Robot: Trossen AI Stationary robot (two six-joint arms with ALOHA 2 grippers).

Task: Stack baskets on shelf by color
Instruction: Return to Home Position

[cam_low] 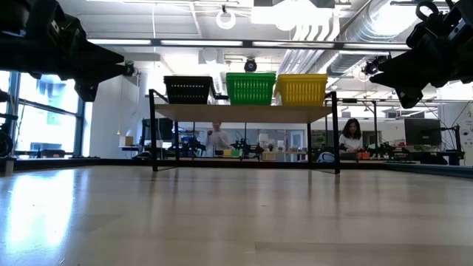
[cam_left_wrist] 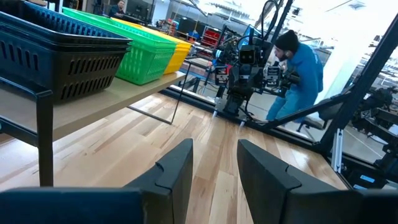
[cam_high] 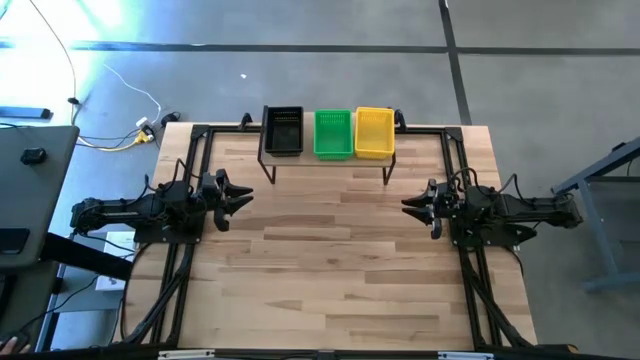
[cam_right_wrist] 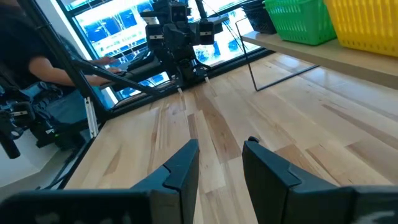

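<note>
Baskets (cam_low: 250, 88) sit in three piles by colour on top of the shelf (cam_low: 244, 112), which stands at the far edge of the counter (cam_high: 330, 260), about midway along it; seen from above, the black pile (cam_high: 282, 131) is at the left end, the green pile (cam_high: 333, 134) in the middle and the yellow pile (cam_high: 374, 132) at the right end; green and yellow are touching or all but touching, and black stands just beside green with a thin gap; all three are upright and about level with one another in height, and I cannot count how many are nested in each. My left arm (cam_high: 140, 212) is held raised at the counter's left edge; my left jaws point inward across the wood, released, with only bare planks showing in the gap between them; my right arm (cam_high: 510, 210) is held the same way at the right edge, facing the left one; my right jaws are likewise released and grasp nothing; both pairs are well apart from the shelf. Beyond the counter, past my right arm, a person (cam_left_wrist: 300, 71) in a blue jacket and dark cap is close by that side; seen under the shelf from counter height, between its black legs, another person (cam_low: 350, 137) sits in the room behind.
</note>
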